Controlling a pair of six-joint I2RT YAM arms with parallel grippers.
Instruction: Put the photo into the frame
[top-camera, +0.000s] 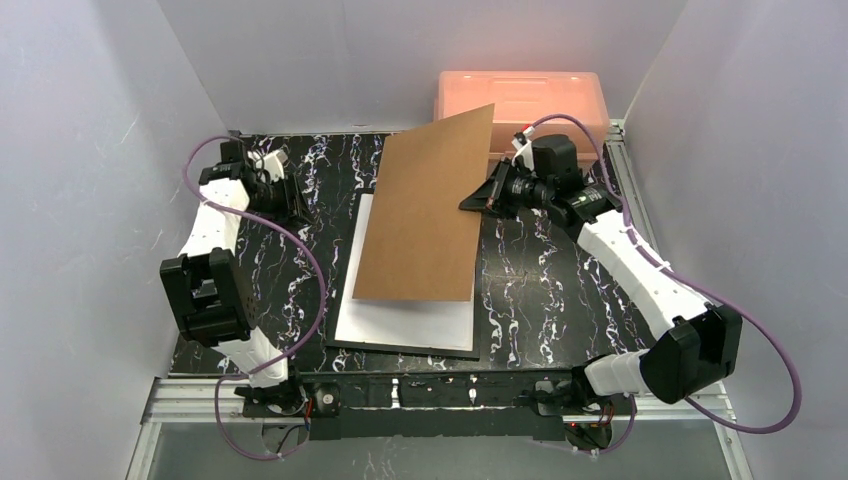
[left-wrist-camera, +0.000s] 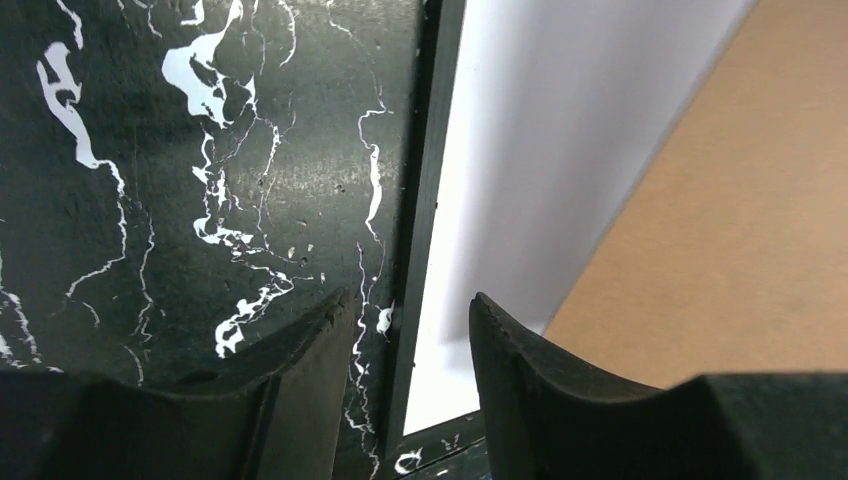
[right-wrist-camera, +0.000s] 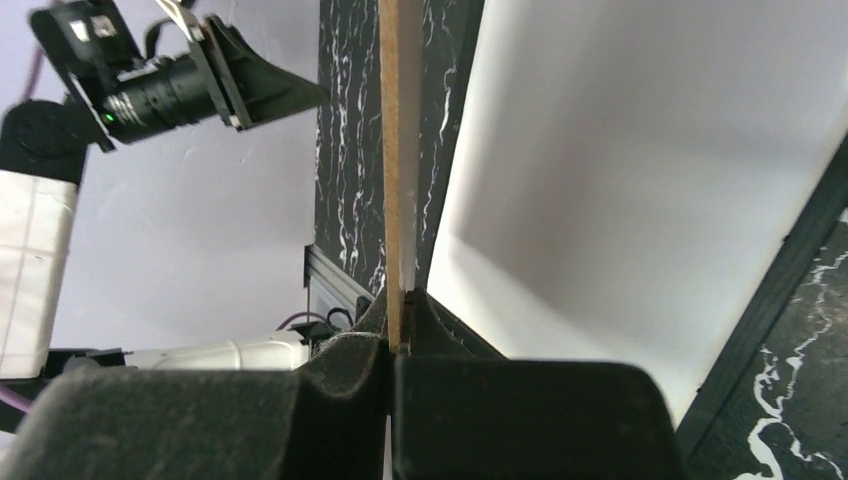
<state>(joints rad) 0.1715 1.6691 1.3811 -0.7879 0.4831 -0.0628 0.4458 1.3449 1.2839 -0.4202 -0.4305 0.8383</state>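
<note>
Frame (top-camera: 400, 347) flat; right pincer (top-camera: 483, 196) clamps tilted backing board (top-camera: 425, 210); left pincer (left-wrist-camera: 412, 300) spread, empty.

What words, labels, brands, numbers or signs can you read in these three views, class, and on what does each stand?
No readable text in any view.
The backing board, pinched in the right tool: plain brown.
The photo lying in the frame: blank white back.
The pink box: no label visible.
The camera lens on the left arm: any print too small to read.
</note>
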